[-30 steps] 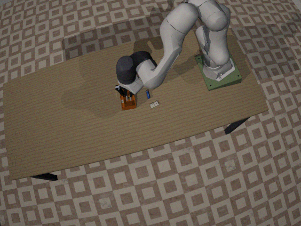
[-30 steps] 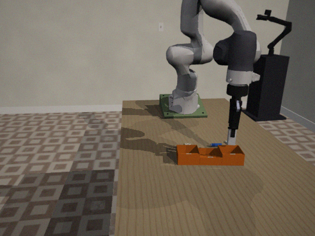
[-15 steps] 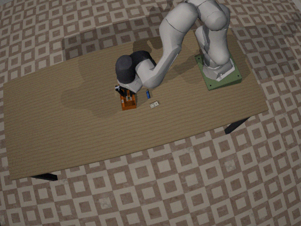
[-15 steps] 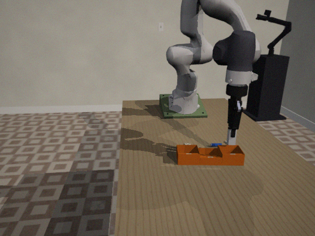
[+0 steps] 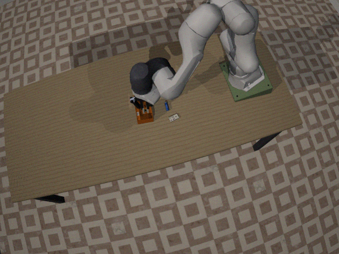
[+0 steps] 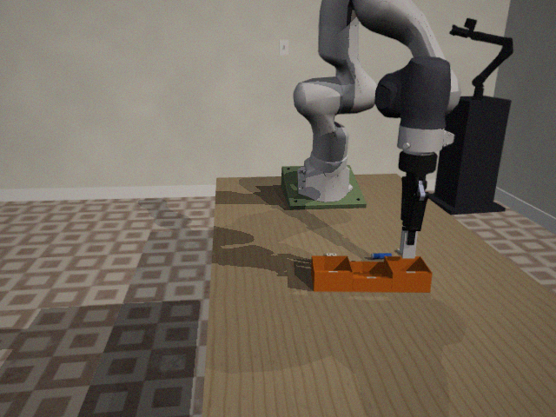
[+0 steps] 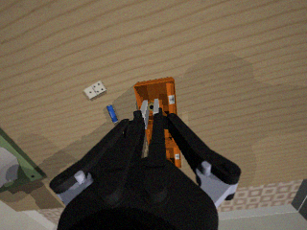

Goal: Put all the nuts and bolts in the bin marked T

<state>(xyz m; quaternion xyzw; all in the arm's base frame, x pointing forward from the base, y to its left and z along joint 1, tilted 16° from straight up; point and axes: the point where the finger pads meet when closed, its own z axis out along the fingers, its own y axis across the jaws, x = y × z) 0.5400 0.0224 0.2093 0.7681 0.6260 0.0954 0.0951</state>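
An orange bin with three compartments stands mid-table; its small white labels are too small to read. My gripper points straight down, its tips just above the end compartment that lies at the right in the exterior view. The fingers are nearly closed, and in the wrist view a tiny dark piece, a nut or bolt, shows pinched between the pale fingertips. What lies inside the compartments is only partly hidden.
A blue cylinder lies on the table just beside the bin, toward the robot base. A white domino lies near it. The green base plate sits at the table's far end.
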